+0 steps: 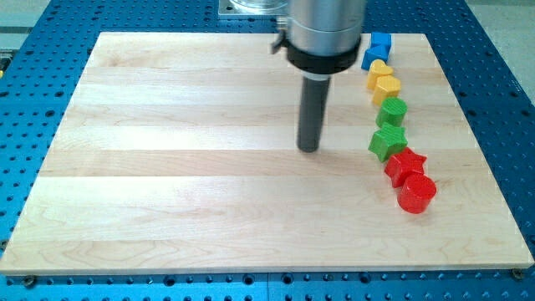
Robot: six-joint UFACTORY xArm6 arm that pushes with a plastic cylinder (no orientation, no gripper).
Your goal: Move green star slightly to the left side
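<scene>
Camera view: green star [387, 142] sits at view's right, mid-column, touching green cylinder [391, 111] & red star [405, 165]. My tip [309, 149], plain rod w/ no claw, stands on star's left. Risk: getting round could knock neighbours.
</scene>
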